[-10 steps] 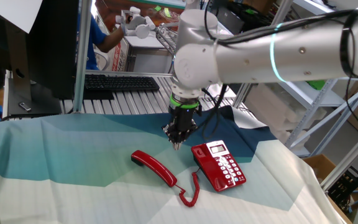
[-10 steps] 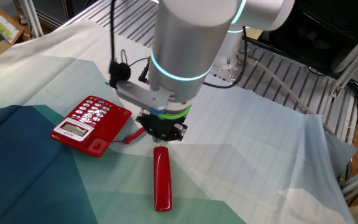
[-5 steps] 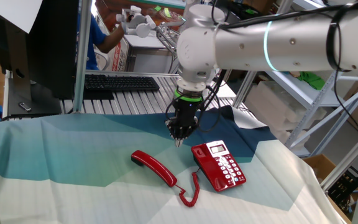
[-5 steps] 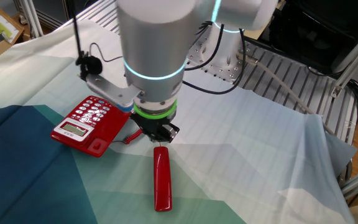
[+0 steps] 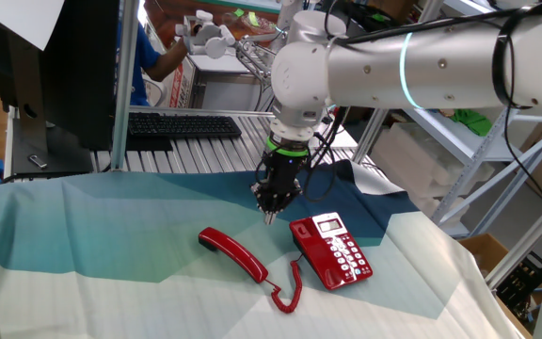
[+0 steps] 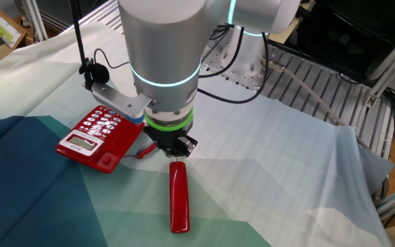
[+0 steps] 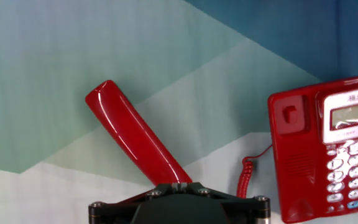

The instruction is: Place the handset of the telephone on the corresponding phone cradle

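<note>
1. While the gripper (image 5: 269,217) hovers with fingers together, it holds nothing.
2. Below it, the handset (image 5: 232,253) lies on the cloth (image 5: 83,226), beside the telephone (image 5: 332,250).
3. Descending closed could knock the handset aside; its coiled cord (image 5: 288,290) may snag.

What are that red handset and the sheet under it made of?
The handset looks like glossy moulded plastic: bright highlights run along its smooth rounded edge. The sheet seems to be thin matte cloth printed in blue, teal and white patches; it lies in soft folds and wrinkles without shine, though the exact fabric is unclear.
</note>
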### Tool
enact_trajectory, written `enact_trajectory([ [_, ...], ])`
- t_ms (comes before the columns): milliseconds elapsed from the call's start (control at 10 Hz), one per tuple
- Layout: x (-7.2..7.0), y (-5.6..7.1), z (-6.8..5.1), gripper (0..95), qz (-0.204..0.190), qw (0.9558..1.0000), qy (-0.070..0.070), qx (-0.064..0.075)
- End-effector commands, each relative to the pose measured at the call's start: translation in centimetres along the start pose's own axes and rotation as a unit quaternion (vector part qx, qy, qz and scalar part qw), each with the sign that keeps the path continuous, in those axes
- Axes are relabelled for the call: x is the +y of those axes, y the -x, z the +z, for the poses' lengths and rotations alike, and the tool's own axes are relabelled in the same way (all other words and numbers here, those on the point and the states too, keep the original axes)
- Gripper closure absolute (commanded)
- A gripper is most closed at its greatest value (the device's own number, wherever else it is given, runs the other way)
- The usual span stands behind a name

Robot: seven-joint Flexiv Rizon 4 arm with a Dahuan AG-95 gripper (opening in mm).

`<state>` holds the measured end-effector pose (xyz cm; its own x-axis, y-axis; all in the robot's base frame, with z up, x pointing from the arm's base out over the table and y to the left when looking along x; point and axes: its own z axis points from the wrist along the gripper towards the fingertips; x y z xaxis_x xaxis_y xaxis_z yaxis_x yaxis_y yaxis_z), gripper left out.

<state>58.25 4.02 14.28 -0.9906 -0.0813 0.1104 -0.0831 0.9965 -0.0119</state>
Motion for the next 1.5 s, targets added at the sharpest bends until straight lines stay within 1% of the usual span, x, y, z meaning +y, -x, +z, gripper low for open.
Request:
enact_trajectory([
  [100, -0.01, 0.0, 0.12, 95.0, -0.073, 0.9961, -0.043, -0.025],
  [800, 0.05, 0.05, 0.46, 95.0, -0.071, 0.9962, -0.042, -0.026],
  [1100, 0.09, 0.09, 0.78, 95.0, -0.069, 0.9964, -0.04, -0.028],
  [1400, 0.11, 0.11, 0.9, 95.0, -0.069, 0.9963, -0.038, -0.032],
  [1500, 0.11, 0.12, 0.89, 95.0, -0.07, 0.9962, -0.041, -0.031],
])
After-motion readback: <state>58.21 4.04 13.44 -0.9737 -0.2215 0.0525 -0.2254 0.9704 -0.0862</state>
